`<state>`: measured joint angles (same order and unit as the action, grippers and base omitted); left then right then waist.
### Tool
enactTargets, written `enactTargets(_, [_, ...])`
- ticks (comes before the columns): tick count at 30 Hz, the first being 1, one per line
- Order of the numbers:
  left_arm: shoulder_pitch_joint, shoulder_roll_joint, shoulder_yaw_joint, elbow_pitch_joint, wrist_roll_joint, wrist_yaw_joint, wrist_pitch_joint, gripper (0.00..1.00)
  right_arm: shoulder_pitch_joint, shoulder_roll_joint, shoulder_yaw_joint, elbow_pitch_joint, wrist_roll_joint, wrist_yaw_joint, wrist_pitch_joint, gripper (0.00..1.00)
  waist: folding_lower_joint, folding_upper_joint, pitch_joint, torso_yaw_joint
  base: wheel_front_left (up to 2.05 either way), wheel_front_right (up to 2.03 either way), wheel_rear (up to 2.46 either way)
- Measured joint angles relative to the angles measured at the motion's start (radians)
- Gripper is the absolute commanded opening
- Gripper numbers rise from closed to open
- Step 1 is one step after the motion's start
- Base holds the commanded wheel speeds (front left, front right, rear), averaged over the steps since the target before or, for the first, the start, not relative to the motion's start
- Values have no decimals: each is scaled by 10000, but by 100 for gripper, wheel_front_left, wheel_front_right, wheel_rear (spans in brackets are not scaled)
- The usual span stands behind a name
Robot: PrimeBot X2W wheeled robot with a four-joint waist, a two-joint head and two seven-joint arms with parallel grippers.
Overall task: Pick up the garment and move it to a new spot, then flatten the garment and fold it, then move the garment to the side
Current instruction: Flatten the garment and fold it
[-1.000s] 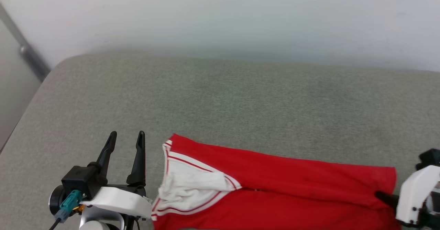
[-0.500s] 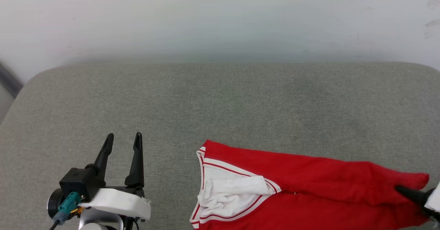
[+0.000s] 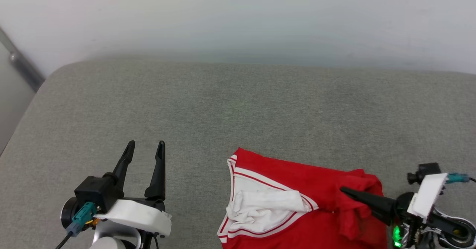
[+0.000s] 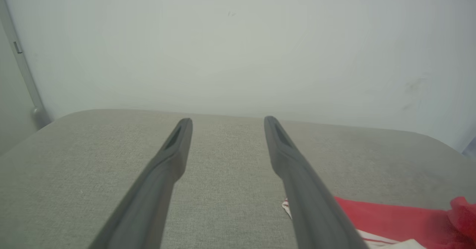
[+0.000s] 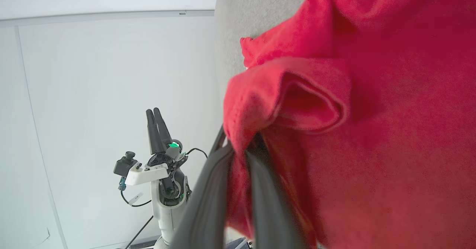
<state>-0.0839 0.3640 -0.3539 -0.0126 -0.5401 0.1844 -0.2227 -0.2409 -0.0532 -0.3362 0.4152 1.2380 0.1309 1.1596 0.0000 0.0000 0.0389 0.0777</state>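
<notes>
The garment [image 3: 290, 171], red with a white sleeve and red-and-white striped trim, lies at the near edge of the grey cushion [image 3: 238, 107]. My right gripper [image 3: 344, 190] is shut on a bunched fold of its red fabric and holds that fold over the garment's right part. In the right wrist view the red cloth [image 5: 390, 130] wraps around the closed fingers [image 5: 208, 197]. My left gripper [image 3: 145, 146] stands open left of the garment, apart from it, with nothing between its fingers. In the left wrist view the left gripper [image 4: 227, 121] is over bare cushion, and the garment's edge [image 4: 401, 217] lies to its right.
A pale wall [image 3: 238, 14] rises behind the cushion. A grey pipe [image 3: 22, 68] runs down beside the cushion's far left corner. Bare cushion stretches beyond and to the left of the garment.
My right gripper has travelled left with the red fabric, so the garment's right end now lies bunched over itself. The head camera has shifted. The left gripper stays open.
</notes>
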Motion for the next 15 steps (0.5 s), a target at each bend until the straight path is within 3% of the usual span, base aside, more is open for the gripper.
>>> enactTargets(6, [-301, -44, -75, 127, 2, -90, 2, 100, -60, 19, 2102, 284, 1016, 0, -1080, 0, 0, 0, 210, 568, 0, 0, 0])
enactTargets(15, [-710, -228, -150, 376, -6, -232, -98, 100, -727, 29, 4690, 527, 1325, 0, -2849, 0, 0, 0, 745, 1122, 0, 0, 0])
